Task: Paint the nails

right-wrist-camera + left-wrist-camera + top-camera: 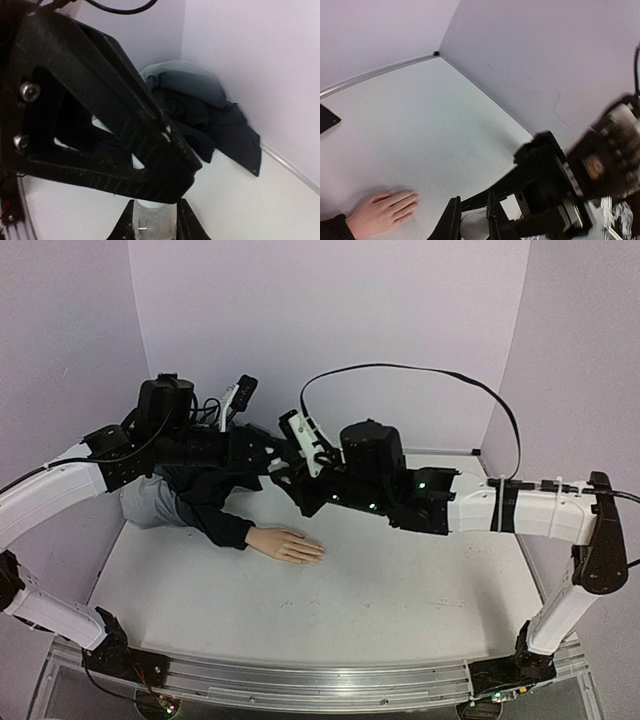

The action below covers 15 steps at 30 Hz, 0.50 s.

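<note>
The nails (317, 552) tip the outstretched fingers of a pale peach mannequin hand (288, 544). They are too small to tell from the skin. The mannequin hand lies flat on the white worktop (400, 590), left of centre, with its fingers pointing to about 4 o'clock. Its dark sleeve (215, 515) runs back toward 10 o'clock into heaped dark and grey cloth (200, 110).

Both arms meet above the worktop at about 12 o'clock from the fingers. The right hand (155, 220) grips a small clear bottle (155, 226), and the left hand (471, 222) is closed about its white cap (474, 228).

Bare worktop stretches from 3 to 6 o'clock. Lilac walls (330, 320) bound the far edge and both sides.
</note>
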Available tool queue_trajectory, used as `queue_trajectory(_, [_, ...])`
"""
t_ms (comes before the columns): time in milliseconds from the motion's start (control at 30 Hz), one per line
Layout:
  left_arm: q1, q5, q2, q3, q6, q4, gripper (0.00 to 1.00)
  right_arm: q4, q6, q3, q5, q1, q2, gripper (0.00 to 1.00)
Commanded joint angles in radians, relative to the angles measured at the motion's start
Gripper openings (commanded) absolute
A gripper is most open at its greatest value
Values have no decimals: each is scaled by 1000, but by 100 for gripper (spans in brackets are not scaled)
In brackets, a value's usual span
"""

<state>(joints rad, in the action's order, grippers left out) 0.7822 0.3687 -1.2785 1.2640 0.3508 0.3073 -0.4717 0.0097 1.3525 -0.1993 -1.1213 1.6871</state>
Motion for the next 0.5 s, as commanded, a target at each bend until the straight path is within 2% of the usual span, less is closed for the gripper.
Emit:
queue_trajectory(0, [50,585,-41,8,-149,-40,5,-212,119,-3,780,182,-139,0])
queue_trajectory(67, [51,703,-41,-1,-190,-37,6,-344,194,-48,1147,247,-164,0])
queue_trajectory(100, [51,735,-37,-4,-204,-37,6,-382,212,-56,1281,257,-169,0])
queue_trajectory(167, [49,765,-30,0,-225,-39,6,-390,226,-58,1391,267,-181,0])
queue_trajectory(233, [48,765,-27,9,-240,-38,6,-389,230,-82,1406,274,-209,0])
queue_trajectory(333, [43,696,-31,34,-229,-37,8,-387,227,-138,1330,288,-249,0])
queue_trajectory(367, [38,647,-31,42,-220,-37,13,-384,221,-168,1276,292,-262,0])
queue_trajectory(400, [33,586,-31,49,-201,-37,21,-379,215,-190,1224,293,-276,0])
queue_trajectory(467, [24,487,-16,54,-166,-37,45,-341,182,-228,1099,294,-298,0])
